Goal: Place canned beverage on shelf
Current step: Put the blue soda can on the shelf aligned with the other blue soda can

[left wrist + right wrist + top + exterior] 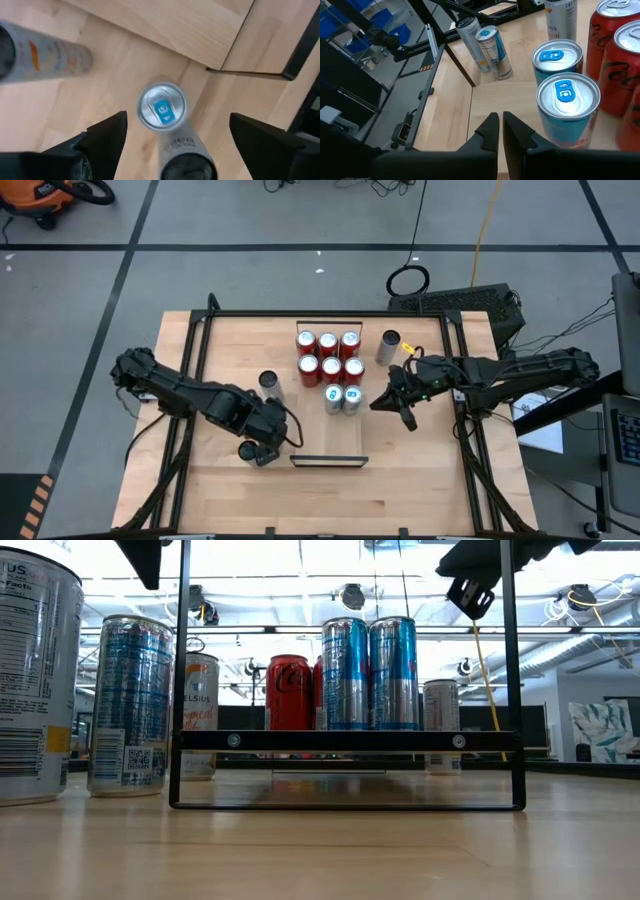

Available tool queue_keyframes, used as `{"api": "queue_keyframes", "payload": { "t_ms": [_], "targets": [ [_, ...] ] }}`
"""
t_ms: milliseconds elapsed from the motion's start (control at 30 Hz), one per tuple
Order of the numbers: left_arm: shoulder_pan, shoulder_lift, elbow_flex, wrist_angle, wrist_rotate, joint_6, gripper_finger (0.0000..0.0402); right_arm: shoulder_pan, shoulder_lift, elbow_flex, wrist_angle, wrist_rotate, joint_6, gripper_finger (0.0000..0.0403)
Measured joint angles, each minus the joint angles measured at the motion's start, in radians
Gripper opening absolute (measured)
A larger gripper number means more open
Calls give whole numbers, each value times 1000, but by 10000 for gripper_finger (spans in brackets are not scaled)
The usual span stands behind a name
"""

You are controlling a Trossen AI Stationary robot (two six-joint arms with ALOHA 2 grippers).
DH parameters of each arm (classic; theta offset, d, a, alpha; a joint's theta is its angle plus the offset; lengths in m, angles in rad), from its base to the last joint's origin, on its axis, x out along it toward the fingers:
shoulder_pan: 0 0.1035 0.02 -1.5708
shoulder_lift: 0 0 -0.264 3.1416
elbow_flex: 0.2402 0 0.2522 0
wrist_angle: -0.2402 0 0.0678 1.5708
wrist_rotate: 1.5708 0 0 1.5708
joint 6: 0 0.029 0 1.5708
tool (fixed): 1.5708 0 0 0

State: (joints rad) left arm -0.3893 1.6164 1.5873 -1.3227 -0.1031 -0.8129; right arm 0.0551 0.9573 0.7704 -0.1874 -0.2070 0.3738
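Note:
The shelf [330, 435] is a narrow light-wood board in the table's middle. On it stand several red cans [328, 355] and two blue-top cans [343, 398]. My left gripper [256, 450] hangs open above a slim blue-tab can [162, 107], which stands upright on the table by the shelf's near left corner. Its fingers stand on either side of the can, higher than it, without touching. A second, dark-topped can [187, 162] stands right beside it. My right gripper [497, 125] is shut and empty, just right of the two blue-top cans [567, 100].
A white can [268, 385] stands on the table left of the shelf, another [388, 347] right of it. A black bar frame [345, 740] stands at the shelf's near end. Black rails [200, 360] run along the table's sides.

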Motion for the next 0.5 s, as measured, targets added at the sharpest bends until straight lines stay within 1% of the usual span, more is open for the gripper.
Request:
{"api": "queue_keyframes", "payload": {
  "t_ms": [167,233,367,500],
  "targets": [
    [1,-1,-50,22,-38,41,345,4,0,0,-13,-2,2,0],
    [1,-1,-76,45,-35,43,345,10,0,0,-15,-2,1,0],
    [2,-1,-133,112,11,44,345,27,0,0,-18,-3,0,0],
    [4,-1,-172,122,17,41,345,43,0,0,-23,-3,0,0]
  ]
}}
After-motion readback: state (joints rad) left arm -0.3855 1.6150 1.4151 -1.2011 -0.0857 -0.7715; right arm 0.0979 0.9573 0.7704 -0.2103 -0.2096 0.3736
